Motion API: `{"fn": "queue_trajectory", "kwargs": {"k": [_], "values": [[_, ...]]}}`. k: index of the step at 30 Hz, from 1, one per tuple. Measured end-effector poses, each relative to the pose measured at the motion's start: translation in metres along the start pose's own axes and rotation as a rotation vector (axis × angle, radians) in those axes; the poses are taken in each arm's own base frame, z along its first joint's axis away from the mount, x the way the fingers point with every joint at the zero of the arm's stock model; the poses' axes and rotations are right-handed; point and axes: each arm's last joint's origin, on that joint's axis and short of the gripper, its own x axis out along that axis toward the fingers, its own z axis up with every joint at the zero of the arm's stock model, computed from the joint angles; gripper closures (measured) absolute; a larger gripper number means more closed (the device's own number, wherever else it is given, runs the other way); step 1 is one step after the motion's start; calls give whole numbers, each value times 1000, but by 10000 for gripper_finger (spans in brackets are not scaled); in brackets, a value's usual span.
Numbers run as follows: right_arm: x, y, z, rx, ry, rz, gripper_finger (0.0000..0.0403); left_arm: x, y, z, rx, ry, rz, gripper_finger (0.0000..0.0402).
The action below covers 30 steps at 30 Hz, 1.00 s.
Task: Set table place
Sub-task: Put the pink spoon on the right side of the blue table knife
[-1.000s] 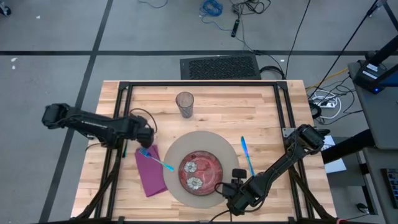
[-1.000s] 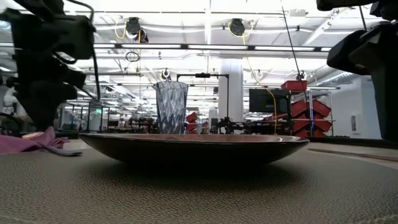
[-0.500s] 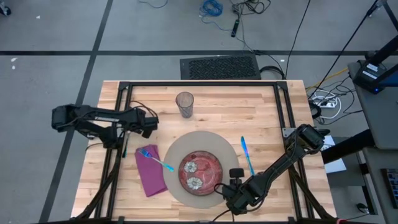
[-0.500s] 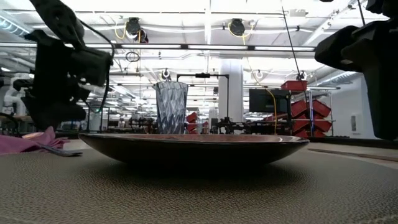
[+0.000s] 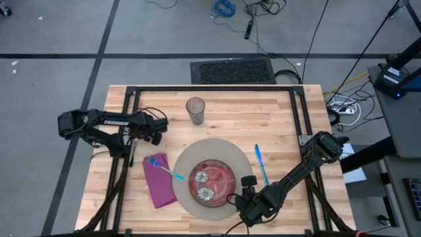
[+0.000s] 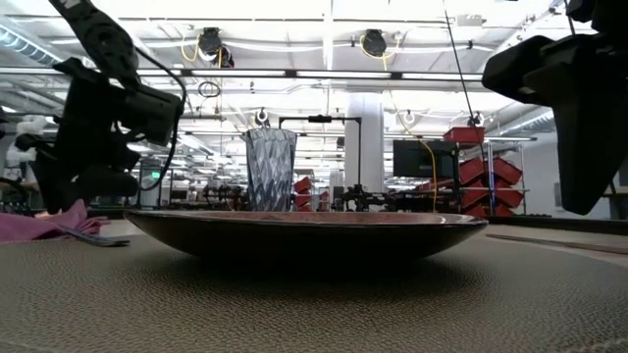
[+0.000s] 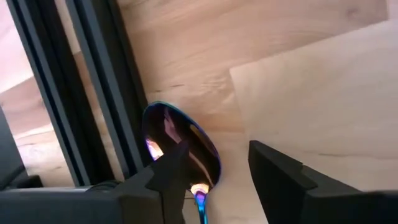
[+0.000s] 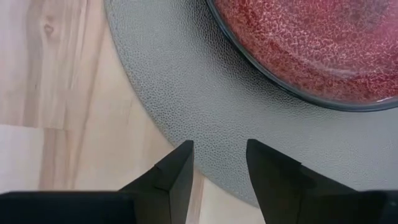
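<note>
- High view: the counter (image 5: 276,112) is light wood planks on a black frame; a round grey-tan mat (image 5: 187,158) lies near its front middle, with a red patterned plate (image 5: 212,182) on it; a purple napkin (image 5: 159,184) lies just left of the mat, and a blue fork (image 5: 164,167) lies slanted across its upper end, reaching the mat's edge; a blue knife (image 5: 261,164) lies just right of the mat; a clear glass (image 5: 195,110) stands behind the mat, apart from it; the left gripper (image 5: 155,132) hangs over the counter's left side, behind the napkin; the right gripper (image 5: 246,186) sits at the mat's front right edge.
- Low view: the plate (image 6: 304,233) is dark and shallow on the pebbled mat (image 6: 314,304); the ribbed glass (image 6: 269,169) rises behind it; the napkin (image 6: 44,226) shows at far left under the left gripper (image 6: 98,147).
- Left wrist view: the fingers (image 7: 168,177) are spread, one beside a shiny iridescent spoon (image 7: 181,149) with a blue neck; whether it is held I cannot tell; bare counter (image 7: 311,93) beyond.
- Right wrist view: the fingers (image 8: 177,168) stand apart, holding nothing, over the mat's (image 8: 205,118) rim, the speckled red plate (image 8: 311,43) ahead.
</note>
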Motion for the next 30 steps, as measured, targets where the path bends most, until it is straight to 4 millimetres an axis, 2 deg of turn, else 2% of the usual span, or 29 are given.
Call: {"fn": "queue_trajectory", "kwargs": {"k": [4, 18, 25, 30], "values": [[0, 1, 0, -5, 0, 0, 266, 1, 3, 3, -24, -12, 19, 269], [-1, 3, -1, 1, -7, 4, 266, 7, 4, 1, -21, -8, 31, 392], [-2, 6, -1, 4, -22, 15, 266, 13, 0, -1, 9, 11, 37, 401], [-2, 6, -1, 5, -25, 17, 266, 9, -8, 1, 53, 2, 25, 401]]}}
